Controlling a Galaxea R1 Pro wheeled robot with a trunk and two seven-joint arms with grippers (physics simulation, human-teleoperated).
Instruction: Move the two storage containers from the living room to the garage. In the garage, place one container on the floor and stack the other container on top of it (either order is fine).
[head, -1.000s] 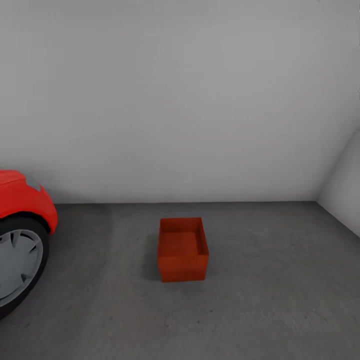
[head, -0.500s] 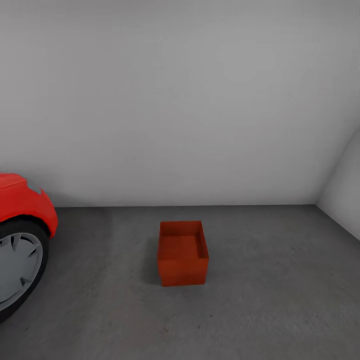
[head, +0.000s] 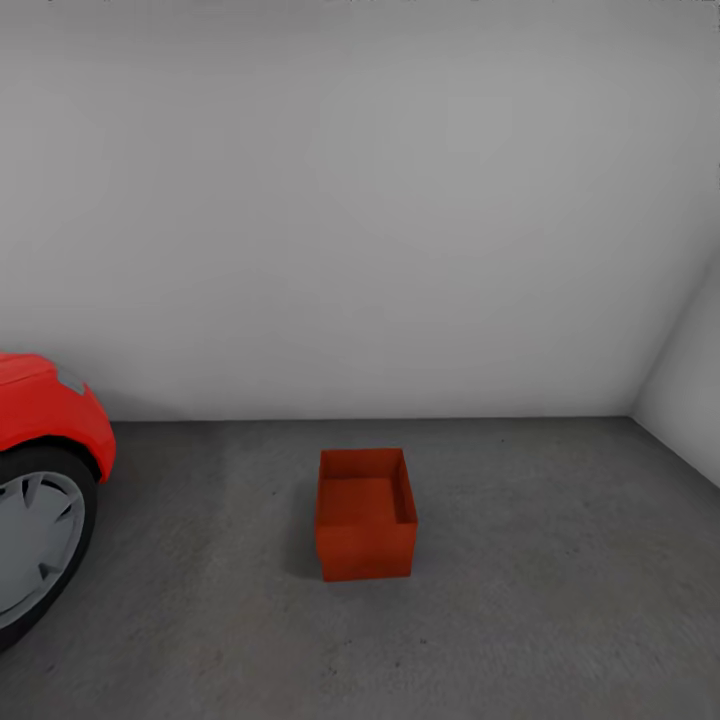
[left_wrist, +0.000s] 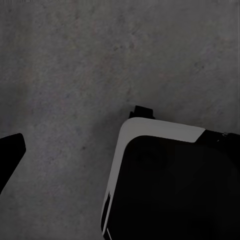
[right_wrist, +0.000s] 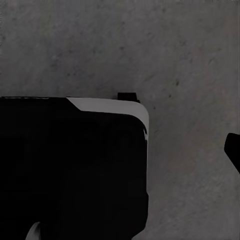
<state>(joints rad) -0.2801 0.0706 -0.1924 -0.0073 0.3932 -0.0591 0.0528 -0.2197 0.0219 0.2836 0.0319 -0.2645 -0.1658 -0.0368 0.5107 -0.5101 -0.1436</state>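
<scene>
One orange-red open-top storage container (head: 366, 515) stands empty and upright on the dark grey concrete floor (head: 540, 600) of the garage, a little way out from the white back wall. The second container is out of view. A dark fingertip (left_wrist: 10, 155) of my left gripper juts in at the picture's edge above bare floor, with nothing held. In the right wrist view a dark fingertip (right_wrist: 234, 150) sits at the opposite edge, also over bare floor. Both sets of jaws stand apart and empty.
The red car (head: 45, 420) with its front wheel (head: 35, 540) stands at the left edge. A white side wall (head: 690, 400) closes the right corner. My own black-and-white base (left_wrist: 170, 185) shows under each wrist, also as base (right_wrist: 70, 170).
The whole head picture has slid slightly downward, so the camera moved. The container and the car keep their places on the floor.
</scene>
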